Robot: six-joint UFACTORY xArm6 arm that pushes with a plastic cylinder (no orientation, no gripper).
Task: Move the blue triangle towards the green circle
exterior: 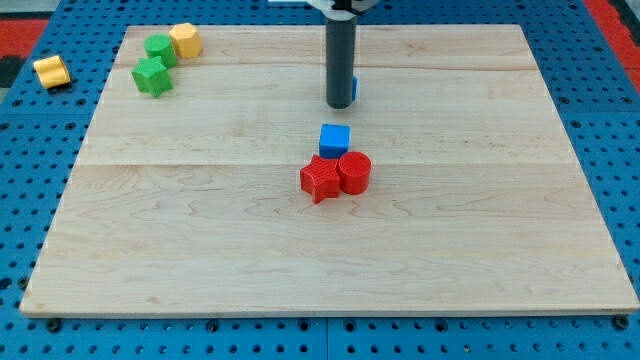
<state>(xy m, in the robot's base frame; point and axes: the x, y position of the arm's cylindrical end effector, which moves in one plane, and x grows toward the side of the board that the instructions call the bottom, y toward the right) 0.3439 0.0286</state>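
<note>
My tip [340, 105] stands near the view's top middle of the wooden board. A blue block, probably the blue triangle [353, 88], is mostly hidden behind the rod, with only a sliver showing on the rod's right side; its shape cannot be made out. The green circle [159, 48] lies at the view's top left, far to the left of my tip. It touches a yellow block [185, 40] on its right and sits just above a green star [152, 76].
A blue cube [335, 139] lies just below my tip. A red star [321, 179] and a red cylinder [354, 172] touch each other below the cube. A yellow block [50, 71] lies off the board [200, 250] at the view's left.
</note>
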